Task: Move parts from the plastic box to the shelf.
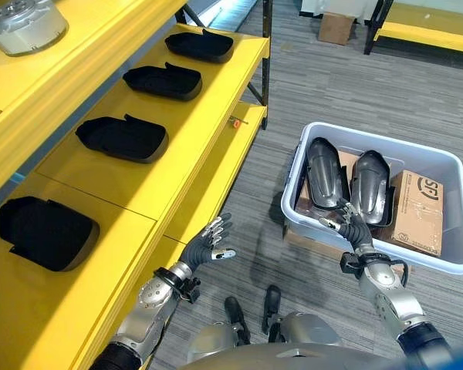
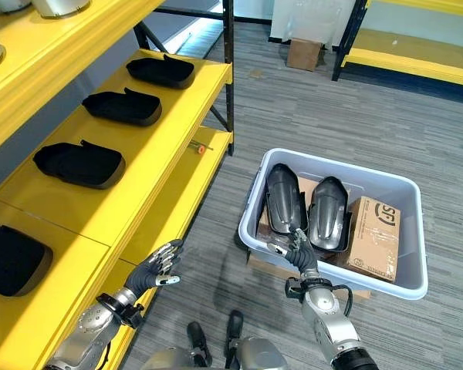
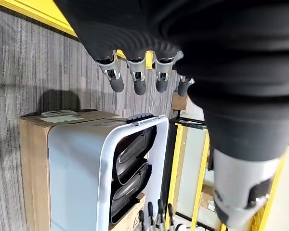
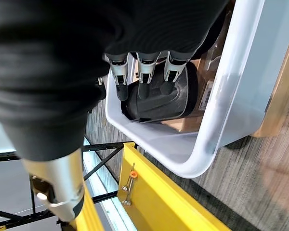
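A pale grey plastic box (image 1: 447,266) stands on the floor at the right. Two dark glossy parts (image 1: 326,171) (image 1: 370,185) lie side by side in it next to a cardboard carton (image 1: 417,212). My right hand (image 1: 353,226) reaches over the box's near rim, fingers straight and open, tips just short of the parts (image 4: 159,98). My left hand (image 1: 208,245) hangs open beside the edge of the yellow shelf (image 1: 193,166), holding nothing. Several black parts (image 1: 123,137) (image 1: 163,80) (image 1: 201,45) (image 1: 42,231) lie in a row on the shelf.
The box rests on a flat cardboard carton (image 3: 33,168) on the grey carpet. A silver round part (image 1: 23,23) sits on the shelf's upper level. A small cardboard box (image 1: 336,27) and another yellow rack (image 1: 424,31) stand at the far end.
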{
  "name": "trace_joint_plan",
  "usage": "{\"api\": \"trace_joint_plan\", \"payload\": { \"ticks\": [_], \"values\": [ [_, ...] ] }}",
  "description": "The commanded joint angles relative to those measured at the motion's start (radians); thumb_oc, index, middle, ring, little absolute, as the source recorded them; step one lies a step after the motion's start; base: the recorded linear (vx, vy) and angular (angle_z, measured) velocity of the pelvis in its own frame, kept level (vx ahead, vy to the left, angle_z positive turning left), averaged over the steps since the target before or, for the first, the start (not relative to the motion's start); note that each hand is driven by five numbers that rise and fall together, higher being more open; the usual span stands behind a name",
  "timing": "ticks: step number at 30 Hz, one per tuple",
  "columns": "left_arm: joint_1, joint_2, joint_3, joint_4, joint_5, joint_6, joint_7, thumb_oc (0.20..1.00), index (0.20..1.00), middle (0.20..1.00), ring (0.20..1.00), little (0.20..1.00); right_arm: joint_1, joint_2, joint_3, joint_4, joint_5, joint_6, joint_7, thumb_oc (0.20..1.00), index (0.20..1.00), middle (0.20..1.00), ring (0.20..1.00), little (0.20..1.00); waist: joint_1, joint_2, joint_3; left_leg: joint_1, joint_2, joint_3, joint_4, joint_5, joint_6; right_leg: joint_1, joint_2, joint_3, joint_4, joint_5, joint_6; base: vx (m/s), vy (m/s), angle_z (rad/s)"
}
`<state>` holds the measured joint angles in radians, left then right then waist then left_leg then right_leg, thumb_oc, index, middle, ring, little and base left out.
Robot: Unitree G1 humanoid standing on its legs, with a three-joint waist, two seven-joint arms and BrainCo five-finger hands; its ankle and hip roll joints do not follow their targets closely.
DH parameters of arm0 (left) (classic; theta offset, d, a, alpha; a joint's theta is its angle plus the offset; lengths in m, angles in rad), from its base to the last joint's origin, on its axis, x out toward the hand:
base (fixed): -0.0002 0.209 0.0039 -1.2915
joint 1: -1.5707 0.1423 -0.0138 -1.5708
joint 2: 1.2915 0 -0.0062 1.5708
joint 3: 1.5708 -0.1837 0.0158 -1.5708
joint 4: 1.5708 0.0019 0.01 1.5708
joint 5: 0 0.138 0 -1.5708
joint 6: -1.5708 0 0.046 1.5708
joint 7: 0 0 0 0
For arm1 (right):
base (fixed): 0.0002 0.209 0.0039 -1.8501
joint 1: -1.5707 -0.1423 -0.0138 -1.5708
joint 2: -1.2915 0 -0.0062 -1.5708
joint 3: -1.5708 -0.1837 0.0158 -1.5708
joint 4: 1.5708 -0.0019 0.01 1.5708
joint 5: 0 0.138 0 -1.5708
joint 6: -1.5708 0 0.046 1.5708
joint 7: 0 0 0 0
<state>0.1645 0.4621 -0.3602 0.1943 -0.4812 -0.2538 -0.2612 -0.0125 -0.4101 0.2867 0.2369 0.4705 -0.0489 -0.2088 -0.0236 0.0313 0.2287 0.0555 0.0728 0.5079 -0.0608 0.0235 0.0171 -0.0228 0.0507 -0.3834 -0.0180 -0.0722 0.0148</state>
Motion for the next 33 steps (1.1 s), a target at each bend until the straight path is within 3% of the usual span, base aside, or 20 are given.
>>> {"api": "trace_joint_plan", "payload": {
  "ticks": [1, 4, 6, 9, 11, 15, 23, 31, 33],
  "values": [
    [0.033, 0.027, 0.019, -0.017, -0.002, -0.091, 0.007, 1.000, 1.000, 1.000, 1.000, 1.000, -0.014, -0.008, 0.010, -0.060, -0.034, -0.029, -0.007, 1.000, 1.000, 1.000, 1.000, 1.000, 0.043, -0.056, -0.056, -0.047, 0.013, -0.023, 0.015, 0.043, -0.070, 0.102, -0.194, -0.046, 0.040, 0.067, 0.120, -0.03, -0.039, -1.20],
    [0.018, 0.043, 0.016, -0.005, 0.002, -0.101, -0.017, 1.000, 1.000, 1.000, 1.000, 1.000, -0.013, -0.003, 0.009, -0.068, -0.035, -0.049, -0.053, 1.000, 1.000, 1.000, 1.000, 1.000, 0.032, -0.055, -0.048, -0.036, 0.002, -0.049, 0.018, 0.028, -0.042, 0.077, -0.241, 0.006, 0.069, 0.077, 0.141, -0.01, -0.073, -0.42],
    [-0.001, 0.048, 0.010, 0.008, 0.027, -0.100, -0.015, 1.000, 1.000, 1.000, 1.000, 1.000, -0.019, 0.015, 0.001, -0.053, -0.040, -0.070, -0.069, 1.000, 1.000, 1.000, 1.000, 1.000, 0.025, -0.047, -0.044, -0.014, -0.001, -0.068, 0.013, 0.017, -0.029, 0.049, -0.309, 0.042, 0.074, 0.126, 0.172, -0.01, -0.166, 0.09],
    [-0.027, 0.060, -0.004, 0.022, 0.058, -0.099, 0.046, 1.000, 1.000, 1.000, 1.000, 1.000, -0.046, 0.045, 0.003, -0.048, -0.040, -0.064, -0.074, 1.000, 1.000, 1.000, 1.000, 1.000, 0.033, -0.040, -0.029, 0.011, 0.021, -0.050, 0.006, 0.003, -0.038, 0.006, -0.414, 0.029, 0.055, 0.234, 0.212, 0.00, -0.225, -0.05],
    [-0.029, 0.066, -0.001, 0.027, 0.062, -0.101, 0.061, 1.000, 1.000, 1.000, 1.000, 1.000, -0.055, 0.050, 0.008, -0.054, -0.058, -0.057, -0.088, 1.000, 1.000, 1.000, 1.000, 1.000, 0.043, -0.038, -0.024, 0.013, 0.040, -0.028, 0.011, 0.000, -0.047, 0.008, -0.428, -0.001, 0.049, 0.245, 0.224, 0.01, -0.246, -0.18],
    [-0.011, 0.073, 0.011, 0.022, 0.048, -0.099, 0.050, 1.000, 1.000, 1.000, 1.000, 1.000, -0.068, 0.025, 0.016, -0.085, -0.259, -0.129, -0.186, 1.000, 1.000, 1.000, 1.000, 1.000, 0.048, -0.036, -0.017, 0.010, 0.072, -0.006, 0.041, -0.006, -0.054, 0.009, -0.429, -0.012, 0.029, 0.254, 0.224, 0.08, -0.273, -0.31],
    [0.045, 0.070, 0.049, 0.009, 0.031, -0.097, 0.042, 1.000, 1.000, 1.000, 1.000, 1.000, -0.066, -0.059, -0.047, -0.099, -0.345, -0.071, -0.318, 1.000, 1.000, 1.000, 1.000, 1.000, 0.033, -0.045, -0.023, 0.032, 0.151, 0.030, 0.113, -0.025, -0.088, 0.035, -0.362, -0.023, 0.046, 0.158, 0.202, 0.17, -0.322, -0.48],
    [0.059, 0.063, 0.079, -0.030, 0.023, -0.081, 0.016, 1.000, 1.000, 1.000, 1.000, 1.000, -0.055, -0.082, -0.124, -0.039, -0.338, -0.063, -0.343, 1.000, 1.000, 1.000, 1.000, 1.000, -0.001, -0.063, -0.033, 0.025, 0.228, 0.046, 0.222, -0.061, -0.116, 0.041, -0.277, -0.015, 0.104, 0.064, 0.117, 0.19, -0.365, -0.16],
    [0.039, 0.063, 0.077, -0.035, 0.026, -0.071, 0.025, 1.000, 1.000, 1.000, 1.000, 1.000, -0.054, -0.085, -0.127, -0.030, -0.329, -0.069, -0.325, 1.000, 1.000, 1.000, 1.000, 1.000, -0.014, -0.064, -0.034, 0.008, 0.271, 0.058, 0.286, -0.029, -0.138, 0.042, -0.257, -0.010, 0.106, 0.047, 0.092, 0.19, -0.387, -0.20]
  ]
}}
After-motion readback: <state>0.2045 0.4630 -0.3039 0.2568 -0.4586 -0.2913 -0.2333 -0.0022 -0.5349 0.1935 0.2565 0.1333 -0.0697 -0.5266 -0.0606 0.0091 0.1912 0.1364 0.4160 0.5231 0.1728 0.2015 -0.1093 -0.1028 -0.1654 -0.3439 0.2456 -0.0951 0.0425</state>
